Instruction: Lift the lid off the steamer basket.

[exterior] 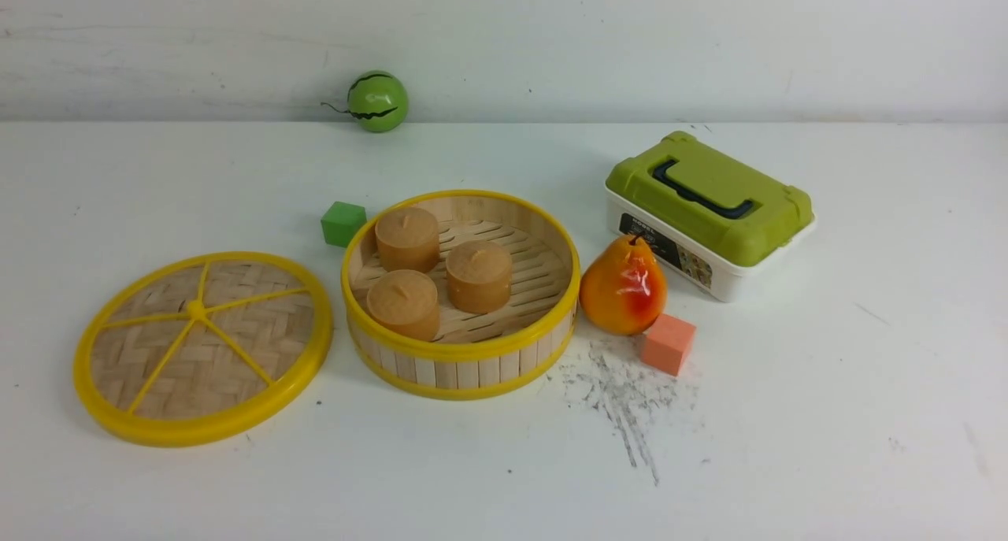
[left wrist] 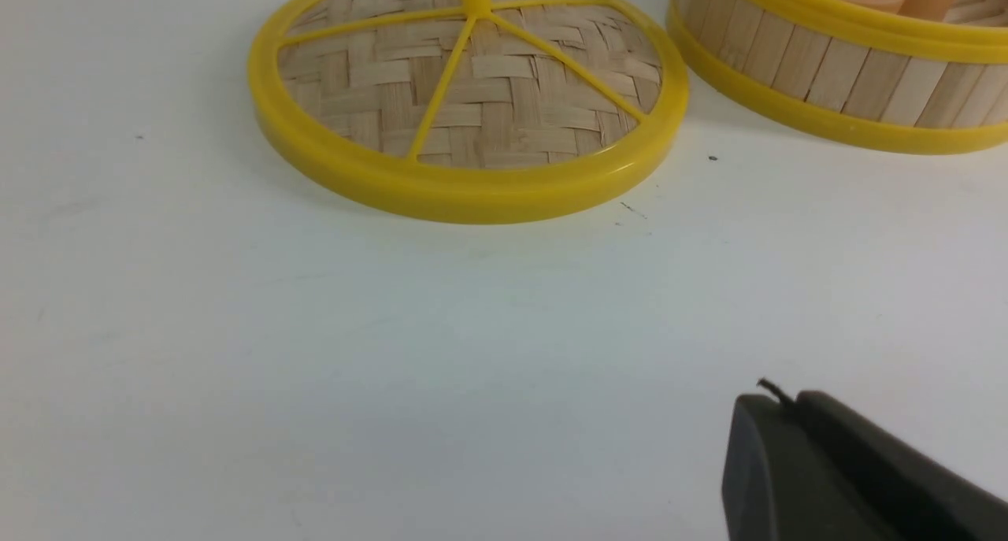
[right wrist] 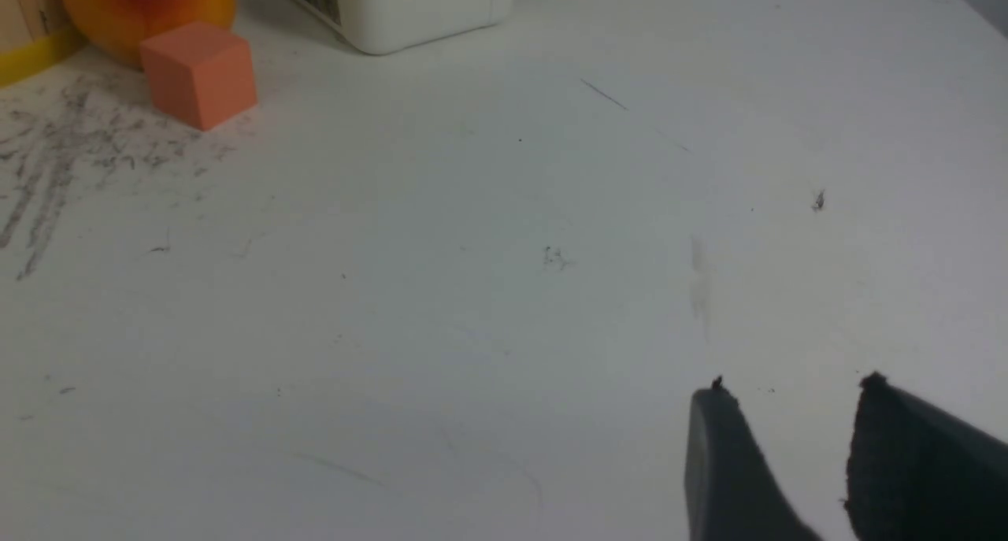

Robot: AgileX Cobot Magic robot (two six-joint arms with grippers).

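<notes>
The lid (exterior: 201,346), a woven bamboo disc with a yellow rim and spokes, lies flat on the table left of the steamer basket (exterior: 461,353). The basket stands open with three brown cylinders (exterior: 437,269) inside. In the left wrist view the lid (left wrist: 472,100) and part of the basket wall (left wrist: 835,68) show. My left gripper (left wrist: 780,403) is shut and empty, over bare table short of the lid. My right gripper (right wrist: 795,391) is open and empty over bare table. Neither gripper shows in the front view.
A green cube (exterior: 343,223) sits behind the basket. A pear (exterior: 624,286) and an orange cube (exterior: 668,343) lie right of it, then a white box with an olive-green lid (exterior: 709,210). A green ball (exterior: 377,101) rests at the back wall. Dark scuffs (exterior: 622,399) mark the table.
</notes>
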